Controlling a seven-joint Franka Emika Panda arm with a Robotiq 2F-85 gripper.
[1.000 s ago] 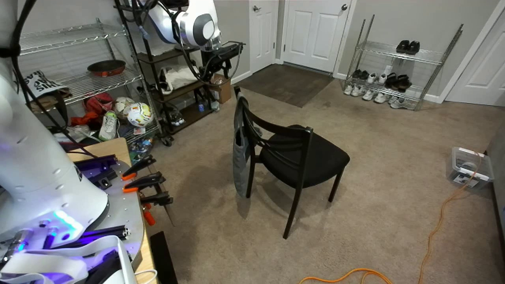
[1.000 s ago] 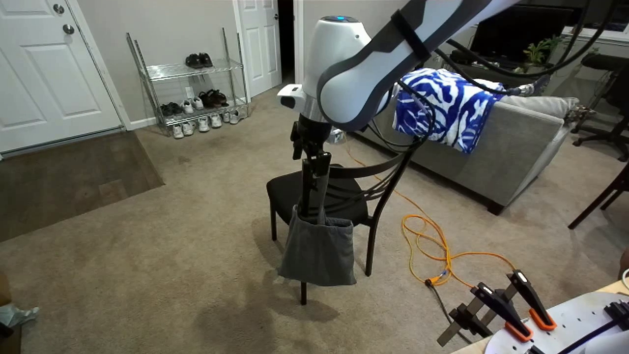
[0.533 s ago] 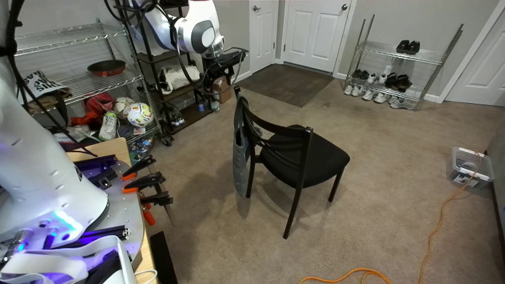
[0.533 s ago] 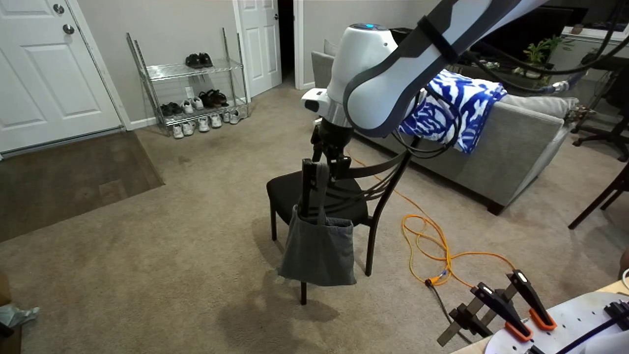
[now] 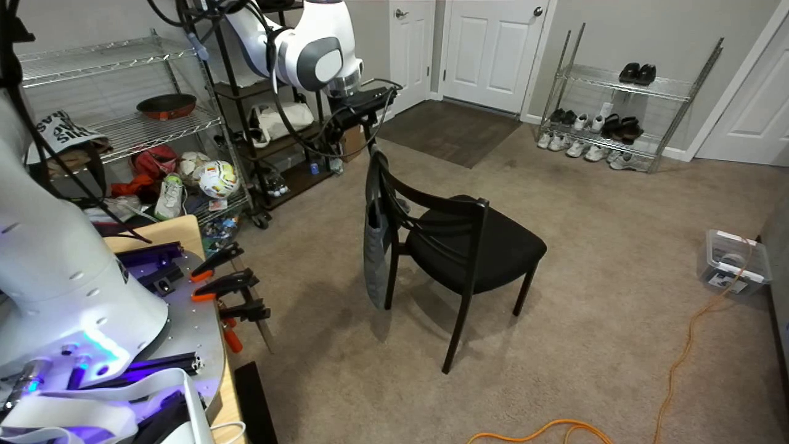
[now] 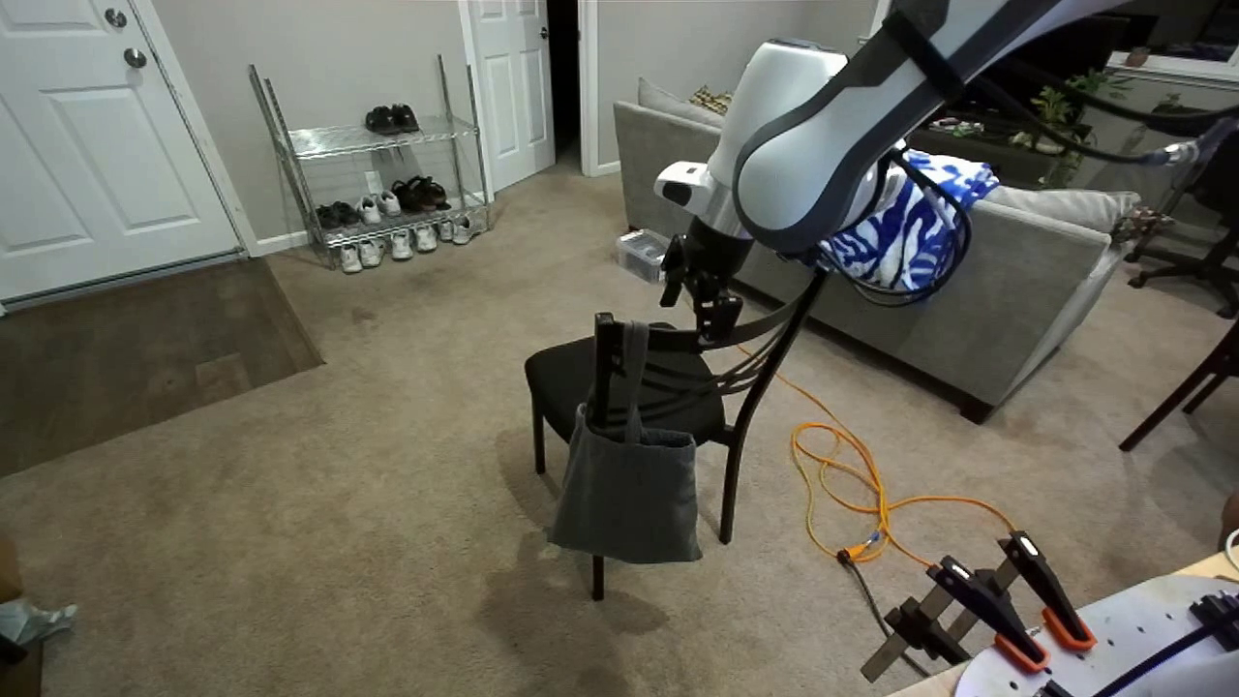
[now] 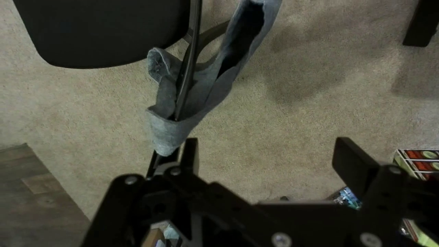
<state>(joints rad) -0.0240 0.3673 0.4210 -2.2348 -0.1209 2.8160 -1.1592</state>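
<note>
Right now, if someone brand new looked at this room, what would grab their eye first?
Probably the white-and-grey robot arm, angled across an exterior view with its gripper open near the black chair. Next would be the grey tote bag hanging on the back of that chair. Farther off, the blue-and-white patterned throw draped over the grey sofa stands out too.

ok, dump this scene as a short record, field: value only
tool: jaws open, nothing between them
nearest: black chair, gray bag
contact: cannot tell whether tool touches either
bag: hangs from the chair's back
shoe rack: black shoes on its upper shelf, more below
sofa: blue-and-white blanket draped over it
orange cord: loosely looped on the carpet
</note>
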